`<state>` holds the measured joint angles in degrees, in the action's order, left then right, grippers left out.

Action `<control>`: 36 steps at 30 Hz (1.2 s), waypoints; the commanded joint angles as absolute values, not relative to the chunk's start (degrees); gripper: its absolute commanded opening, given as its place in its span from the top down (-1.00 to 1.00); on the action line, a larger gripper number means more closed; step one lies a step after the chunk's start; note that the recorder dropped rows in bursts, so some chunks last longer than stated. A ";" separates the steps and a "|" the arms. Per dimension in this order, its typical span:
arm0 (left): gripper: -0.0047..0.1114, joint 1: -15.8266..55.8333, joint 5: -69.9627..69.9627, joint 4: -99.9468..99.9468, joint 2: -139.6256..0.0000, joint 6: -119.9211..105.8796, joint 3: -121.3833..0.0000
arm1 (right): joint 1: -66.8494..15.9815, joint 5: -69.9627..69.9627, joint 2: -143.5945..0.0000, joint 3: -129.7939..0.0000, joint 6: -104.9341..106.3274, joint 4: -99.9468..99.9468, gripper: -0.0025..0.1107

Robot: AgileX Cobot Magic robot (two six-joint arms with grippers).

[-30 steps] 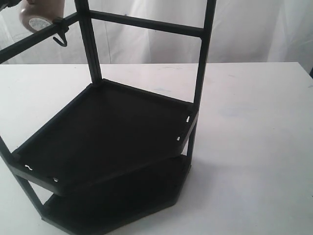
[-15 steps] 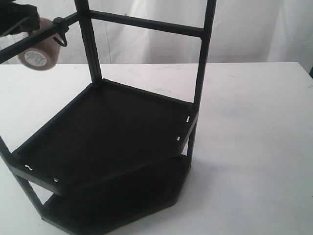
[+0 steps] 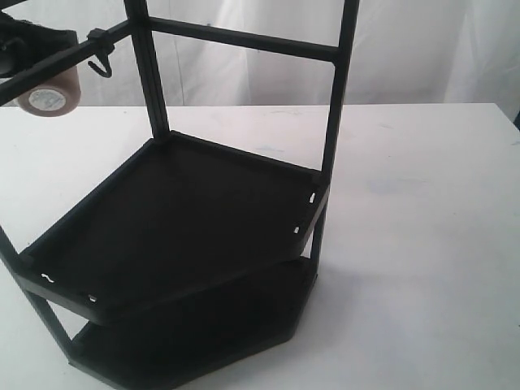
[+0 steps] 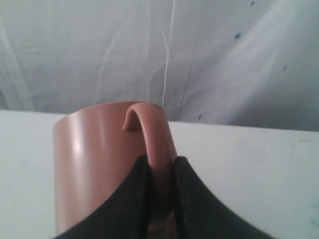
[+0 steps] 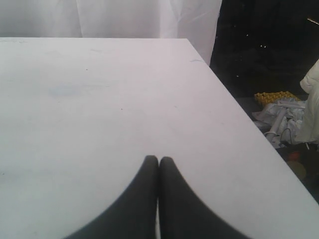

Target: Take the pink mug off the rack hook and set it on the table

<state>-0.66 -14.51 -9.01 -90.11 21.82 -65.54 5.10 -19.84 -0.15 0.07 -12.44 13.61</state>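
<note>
The pink mug (image 3: 50, 96) hangs in the air at the far upper left of the exterior view, behind the rack's slanted bar, its white base label facing the camera. It is off the rack hook (image 3: 101, 65), which hangs bare just to its right. My left gripper (image 4: 160, 160) is shut on the mug's loop handle (image 4: 152, 134); its dark body (image 3: 24, 42) shows above the mug. The pink mug (image 4: 99, 159) takes up the lower left of the left wrist view above the table (image 4: 259, 164). My right gripper (image 5: 158, 160) is shut on nothing, over the table (image 5: 99, 99).
The black rack (image 3: 187, 219) with two shelves stands on the table (image 3: 422, 203) at the left and middle. Its uprights (image 3: 337, 89) and crossbar rise behind. The table's edge (image 5: 234, 99) drops to a dark floor with clutter (image 5: 279, 114).
The mug has come down and leftward, away from the hook, carried by my left gripper. It was beside the hook's bar a second ago. The right gripper was already shut and has not moved.
</note>
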 commanded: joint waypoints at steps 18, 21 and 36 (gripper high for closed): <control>0.92 -2.19 -67.89 -24.19 -102.67 28.68 -47.45 | 5.03 -19.72 0.00 0.00 -12.49 13.53 0.96; 0.92 -2.19 -69.96 -24.05 -105.88 28.25 -47.45 | 5.03 -19.72 0.00 0.00 -12.49 13.53 0.96; 0.92 -2.19 -69.96 -34.36 -116.37 26.93 -53.07 | 5.03 -19.72 0.00 0.00 -12.49 13.53 0.96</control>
<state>-2.07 -67.90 -29.58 -115.98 27.32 -50.96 5.10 -19.84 -0.15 0.07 -12.44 13.61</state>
